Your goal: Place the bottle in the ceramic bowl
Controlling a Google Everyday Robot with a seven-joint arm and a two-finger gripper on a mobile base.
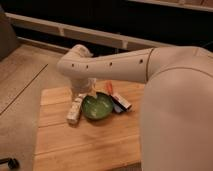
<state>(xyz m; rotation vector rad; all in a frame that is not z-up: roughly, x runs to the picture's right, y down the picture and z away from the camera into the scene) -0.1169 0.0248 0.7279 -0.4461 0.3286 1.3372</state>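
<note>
The whitish-cream bottle (75, 111) lies on its side on the wooden table (85, 145), just left of the green ceramic bowl (97, 107) and touching or nearly touching its rim. The bowl looks empty, with a paler green inside. My gripper (86, 93) hangs down from the white arm (115, 67), just above the upper end of the bottle and the bowl's back left rim. The arm hides most of the gripper.
A dark flat packet with a white end (120, 103) lies right of the bowl. A thin orange strip (109, 88) lies behind it. My large white arm body (175, 115) covers the table's right side. Floor (20, 90) lies to the left.
</note>
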